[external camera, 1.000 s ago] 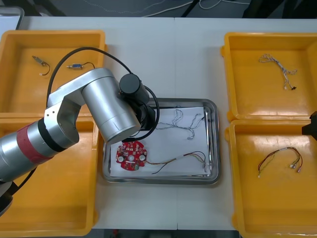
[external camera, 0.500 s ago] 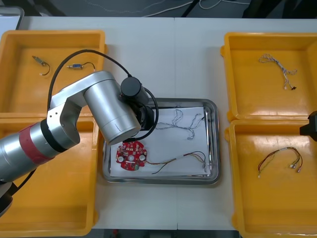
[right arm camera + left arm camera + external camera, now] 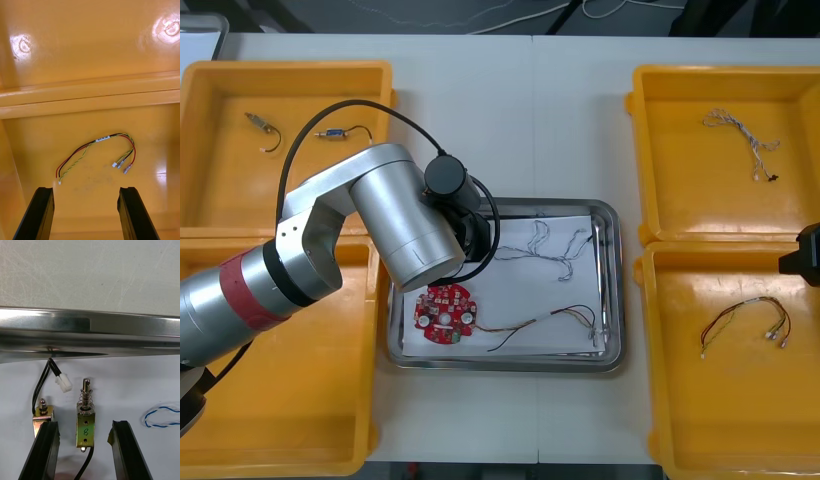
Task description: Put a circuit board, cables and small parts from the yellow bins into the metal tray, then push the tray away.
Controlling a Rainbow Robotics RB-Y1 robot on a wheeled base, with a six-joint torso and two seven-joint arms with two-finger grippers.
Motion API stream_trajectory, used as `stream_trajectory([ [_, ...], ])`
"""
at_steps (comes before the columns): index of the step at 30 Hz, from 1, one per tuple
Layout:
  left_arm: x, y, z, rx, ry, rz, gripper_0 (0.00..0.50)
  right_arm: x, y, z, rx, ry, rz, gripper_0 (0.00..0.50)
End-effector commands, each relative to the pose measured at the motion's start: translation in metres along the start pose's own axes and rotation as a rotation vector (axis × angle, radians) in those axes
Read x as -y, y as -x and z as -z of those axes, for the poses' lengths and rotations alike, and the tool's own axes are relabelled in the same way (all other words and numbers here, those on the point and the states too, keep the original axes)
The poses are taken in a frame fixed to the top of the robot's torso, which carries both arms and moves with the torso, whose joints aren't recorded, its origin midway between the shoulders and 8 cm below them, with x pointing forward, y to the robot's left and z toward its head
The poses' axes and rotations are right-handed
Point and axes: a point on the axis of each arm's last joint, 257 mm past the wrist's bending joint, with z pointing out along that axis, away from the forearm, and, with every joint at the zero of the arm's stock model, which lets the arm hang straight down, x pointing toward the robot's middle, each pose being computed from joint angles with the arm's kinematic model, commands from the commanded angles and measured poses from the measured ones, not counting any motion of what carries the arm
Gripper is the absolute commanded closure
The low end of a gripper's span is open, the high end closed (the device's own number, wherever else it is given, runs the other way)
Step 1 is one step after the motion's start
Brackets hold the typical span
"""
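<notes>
Edged slightly toward the metal tray's [image 3: 90, 328] far rim, the left gripper [image 3: 84, 427] straddles a small metal part [image 3: 85, 419], jaws open to release it, while the right gripper [image 3: 85, 193] idles open over a yellow bin [image 3: 37, 142].

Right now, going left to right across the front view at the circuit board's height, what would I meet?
In order: near left yellow bin → red circuit board → red and yellow cable → metal tray's right rim → near right yellow bin's wall → second red and yellow cable inside it.
</notes>
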Motion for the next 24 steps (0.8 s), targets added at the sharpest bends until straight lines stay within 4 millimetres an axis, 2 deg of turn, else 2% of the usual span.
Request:
stream_trajectory([
  [1, 0.025, 0.014, 0.011, 0.043, -0.039, 0.033, 0.012, -0.003, 0.002, 0.005, 0.025, 0.015, 0.049, 0.000],
  [2, 0.025, 0.015, 0.011, 0.045, -0.040, 0.035, 0.000, -0.003, 0.002, 0.005, 0.026, 0.015, 0.052, 0.000],
  [8, 0.023, 0.021, 0.024, 0.046, -0.030, 0.044, 0.000, -0.005, 0.002, 0.006, 0.027, 0.019, 0.064, 0.000],
  [17, 0.015, 0.032, 0.075, -0.004, 0.000, 0.050, 0.000, -0.021, 0.002, 0.013, 0.050, 0.035, 0.121, 0.000],
  [21, 0.005, 0.042, 0.095, -0.015, 0.011, 0.051, 0.000, -0.031, 0.001, 0.015, 0.054, 0.040, 0.170, 0.000],
  [24, -0.014, 0.051, 0.110, -0.020, 0.042, 0.015, 0.000, -0.045, 0.000, 0.016, 0.053, 0.045, 0.240, 0.000],
])
